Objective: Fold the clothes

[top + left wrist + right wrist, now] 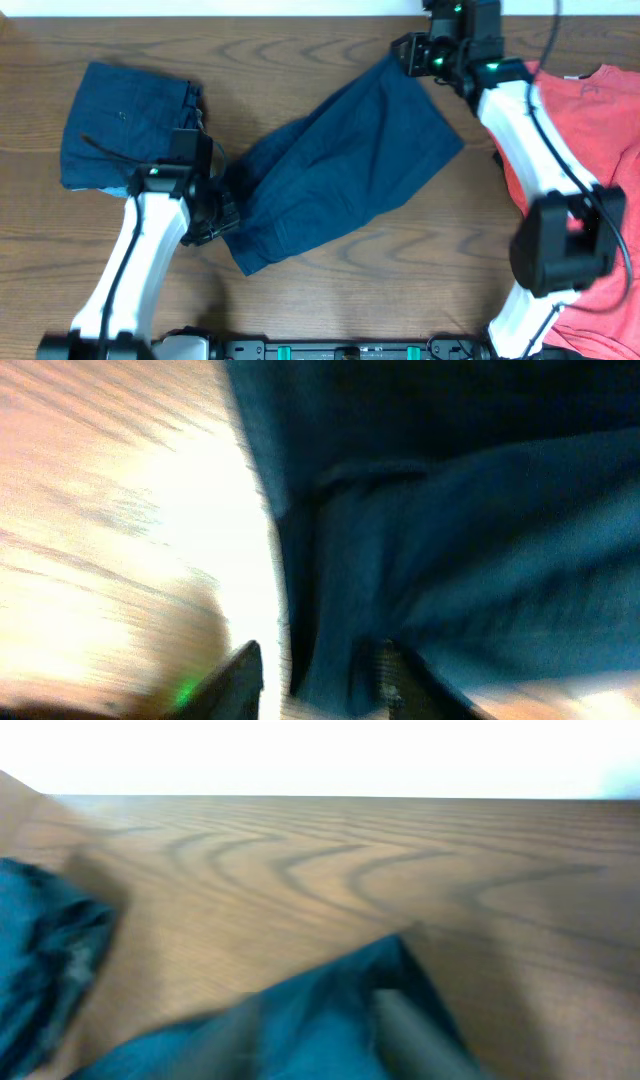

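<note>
At the far left of the wooden table [300, 40], a folded navy piece [125, 125] is lying in a compact, roughly square stack, its right edge bunching into small pleats. Just to its right, the left gripper [215, 215] is moving above the lower left end of the navy shorts [340, 165]. In the left wrist view, though it is blurring, the left gripper [315, 660] is showing its two fingers parted, with the edge of the dark cloth [450, 530] lying in the gap between them rather than being pinched tight.

The shorts are spreading diagonally across the middle of the table, from lower left up to upper right, lying mostly flat with soft creases running along their length and a fold line crossing near the centre. At their upper right corner the right gripper [415, 52] is hanging against the cloth; its jaws are parted, though the right wrist view is giving only blurred navy fabric [300, 1030] on wood grain.

At the far right, a coral-red T-shirt [590, 120] is lying spread out, partly under the right arm.
</note>
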You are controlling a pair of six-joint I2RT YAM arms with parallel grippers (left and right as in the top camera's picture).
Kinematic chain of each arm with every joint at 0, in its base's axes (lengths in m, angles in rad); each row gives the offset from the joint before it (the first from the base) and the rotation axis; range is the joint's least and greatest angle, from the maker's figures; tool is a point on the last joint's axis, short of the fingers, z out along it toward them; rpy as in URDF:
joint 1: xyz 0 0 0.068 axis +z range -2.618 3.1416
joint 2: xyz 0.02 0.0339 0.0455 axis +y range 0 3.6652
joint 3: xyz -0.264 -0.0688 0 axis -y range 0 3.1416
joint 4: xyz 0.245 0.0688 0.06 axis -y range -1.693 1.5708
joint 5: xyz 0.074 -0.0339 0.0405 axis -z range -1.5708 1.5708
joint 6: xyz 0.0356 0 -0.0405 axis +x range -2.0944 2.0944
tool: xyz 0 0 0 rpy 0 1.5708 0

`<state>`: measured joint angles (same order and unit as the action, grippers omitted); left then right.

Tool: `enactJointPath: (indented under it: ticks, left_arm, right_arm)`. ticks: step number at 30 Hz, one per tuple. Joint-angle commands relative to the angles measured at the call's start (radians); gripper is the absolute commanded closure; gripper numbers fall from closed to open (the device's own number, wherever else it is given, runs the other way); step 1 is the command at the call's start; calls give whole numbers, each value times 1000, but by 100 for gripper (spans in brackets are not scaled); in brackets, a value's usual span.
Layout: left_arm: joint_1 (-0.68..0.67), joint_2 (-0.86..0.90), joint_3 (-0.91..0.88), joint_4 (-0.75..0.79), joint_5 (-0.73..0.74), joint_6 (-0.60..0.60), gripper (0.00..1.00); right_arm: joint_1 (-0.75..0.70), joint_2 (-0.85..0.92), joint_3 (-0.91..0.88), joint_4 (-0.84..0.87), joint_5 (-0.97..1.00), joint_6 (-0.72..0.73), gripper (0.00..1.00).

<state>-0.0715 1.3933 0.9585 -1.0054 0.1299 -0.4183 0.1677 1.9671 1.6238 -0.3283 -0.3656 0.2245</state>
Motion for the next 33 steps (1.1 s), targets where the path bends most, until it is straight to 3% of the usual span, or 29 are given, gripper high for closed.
enactJointPath:
  ticks: [1, 3, 7, 11, 14, 17, 22, 27, 29, 30, 33]
  left_arm:
    - [9, 67, -10, -8, -134, -10, 42]
    - [14, 85, -4, -30, -126, -10, 33]
    - [23, 76, 9, -74, -115, -9, 26]
    - [23, 63, 16, -100, -101, -5, 22]
    - [23, 64, 13, -99, -63, -2, 22]
    - [23, 65, 9, -95, -59, -2, 22]
    - [22, 76, -20, -51, -49, -2, 21]
    - [22, 104, -80, 108, 90, 92, 21]
    - [22, 123, -93, 130, 89, 97, 23]
    - [22, 135, -98, 133, 87, 97, 27]
    - [22, 177, -106, 140, 87, 112, 47]
  right_arm:
    - [-8, 60, 17, -21, 62, -12, 7]
    - [-26, 60, 17, -97, 63, -13, 1]
    - [-79, 32, 17, -287, 63, -53, 1]
    - [-143, 26, 16, -495, 63, -68, 7]
    - [-167, 40, -7, -548, 63, -140, 13]
    - [-169, 48, -59, -530, 63, -235, 17]
    - [-167, 48, -202, -349, 61, -317, 12]
    - [-164, 48, -339, -126, -39, -320, 12]
    - [-161, 48, -381, -69, -143, -320, 19]
    - [-159, 48, -395, -52, -174, -319, 27]
    - [-153, 48, -415, -56, -196, -317, 74]
